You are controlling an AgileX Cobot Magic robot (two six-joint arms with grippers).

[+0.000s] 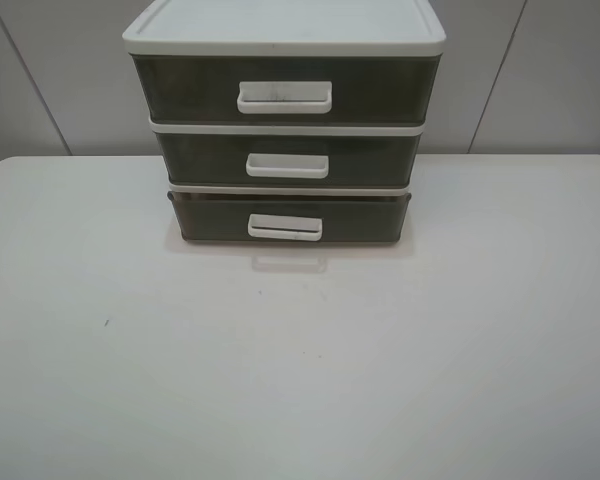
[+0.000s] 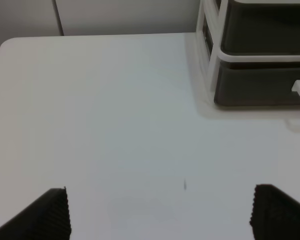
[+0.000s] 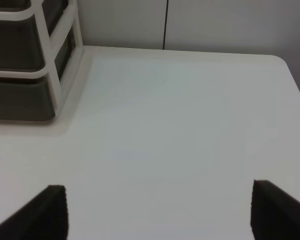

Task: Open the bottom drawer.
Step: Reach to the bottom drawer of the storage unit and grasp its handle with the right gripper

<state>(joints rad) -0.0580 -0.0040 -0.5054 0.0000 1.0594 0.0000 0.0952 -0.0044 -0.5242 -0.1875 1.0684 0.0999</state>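
A white-framed three-tier drawer unit [image 1: 285,40] stands at the back middle of the white table [image 1: 300,360]. The bottom drawer [image 1: 210,220], smoky brown with a white loop handle [image 1: 285,228], sits slightly forward of the frame, its ear tabs showing. It also shows in the left wrist view [image 2: 255,87] and the right wrist view [image 3: 17,102]. Neither arm shows in the exterior view. My left gripper [image 2: 160,215] is open over bare table, short of the unit's left front. My right gripper [image 3: 157,212] is open, short of the unit's right side.
Two similar brown drawers [image 1: 285,90] fill the upper tiers, both closed. A grey panelled wall [image 1: 540,80] stands behind the table. A small dark speck [image 1: 106,322] lies on the table's left part.
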